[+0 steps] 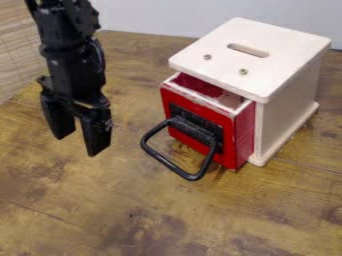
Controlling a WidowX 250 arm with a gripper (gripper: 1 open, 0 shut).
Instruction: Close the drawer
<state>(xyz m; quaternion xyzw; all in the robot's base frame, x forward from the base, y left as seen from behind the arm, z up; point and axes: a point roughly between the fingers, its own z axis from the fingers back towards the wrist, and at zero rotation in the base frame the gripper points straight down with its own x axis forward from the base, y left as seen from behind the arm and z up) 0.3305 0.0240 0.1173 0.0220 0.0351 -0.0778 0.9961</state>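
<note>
step: approach | gripper (78,130) jaws apart, empty, left of drawer (203,118) | drawer ajar | next: push front panel inward

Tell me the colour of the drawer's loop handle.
Black. The loop handle hangs from the red drawer, clearest in the camera view.

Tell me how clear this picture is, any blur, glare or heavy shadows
In the camera view, lighting is soft and even; the gripper looks slightly soft, the drawer and cabinet a bit sharper; no strong glare; only faint shadows fall on the wooden table; the whole image is low-resolution.
</note>
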